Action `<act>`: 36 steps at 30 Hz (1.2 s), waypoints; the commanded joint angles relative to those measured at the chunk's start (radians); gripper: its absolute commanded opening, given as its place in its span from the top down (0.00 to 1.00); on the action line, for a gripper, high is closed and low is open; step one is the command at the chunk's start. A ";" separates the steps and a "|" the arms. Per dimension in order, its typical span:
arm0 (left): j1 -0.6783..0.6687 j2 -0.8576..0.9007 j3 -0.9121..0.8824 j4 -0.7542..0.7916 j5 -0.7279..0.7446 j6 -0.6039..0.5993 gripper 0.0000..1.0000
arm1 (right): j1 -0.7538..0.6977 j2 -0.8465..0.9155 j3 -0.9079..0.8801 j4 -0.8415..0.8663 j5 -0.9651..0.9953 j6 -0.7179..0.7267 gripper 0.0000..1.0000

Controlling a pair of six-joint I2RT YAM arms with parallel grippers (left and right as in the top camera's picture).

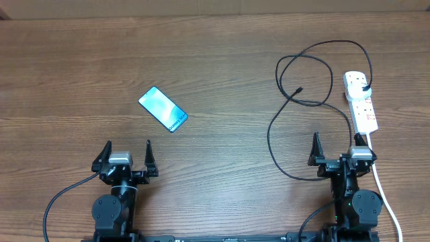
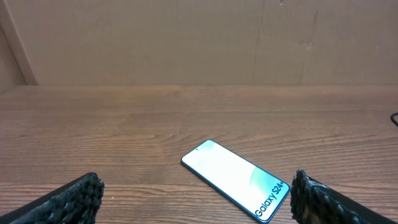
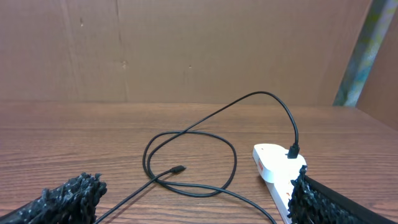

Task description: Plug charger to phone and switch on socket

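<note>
The phone [image 1: 162, 109] lies flat on the wooden table with a glowing light teal screen; it also shows in the left wrist view [image 2: 239, 178], with "Galaxy S24+" at its near end. My left gripper [image 1: 125, 153] is open and empty, just in front of the phone [image 2: 196, 199]. The black charger cable [image 1: 316, 70] loops on the table at the right, its connector tip [image 1: 298, 89] lying loose [image 3: 178, 168]. Its plug [image 1: 364, 89] sits in the white socket strip [image 1: 361, 102], also seen in the right wrist view [image 3: 273, 163]. My right gripper [image 1: 337, 146] is open and empty [image 3: 196, 199], near the strip's front end.
A thick white cord [image 1: 386, 198] runs from the socket strip toward the front right edge, past the right arm. A brown cardboard wall [image 3: 186, 50] stands at the table's far side. The cable's lower run [image 1: 275, 151] curves to the left of the right gripper.
</note>
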 commanded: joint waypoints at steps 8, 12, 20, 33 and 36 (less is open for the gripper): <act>-0.002 -0.011 -0.004 0.001 0.009 0.019 0.00 | -0.004 -0.010 -0.011 0.005 -0.001 0.006 0.00; -0.002 -0.011 -0.004 0.001 0.009 0.019 0.00 | -0.004 -0.010 -0.011 0.005 -0.001 0.006 0.00; -0.002 -0.011 -0.004 0.002 0.016 0.019 0.00 | -0.004 -0.010 -0.011 0.005 -0.001 0.006 0.00; -0.002 -0.011 0.037 0.004 0.021 -0.019 0.01 | -0.004 -0.010 -0.011 0.005 -0.001 0.006 0.00; -0.002 -0.011 0.091 -0.041 0.019 -0.018 0.00 | -0.004 -0.010 -0.011 0.005 -0.001 0.006 0.00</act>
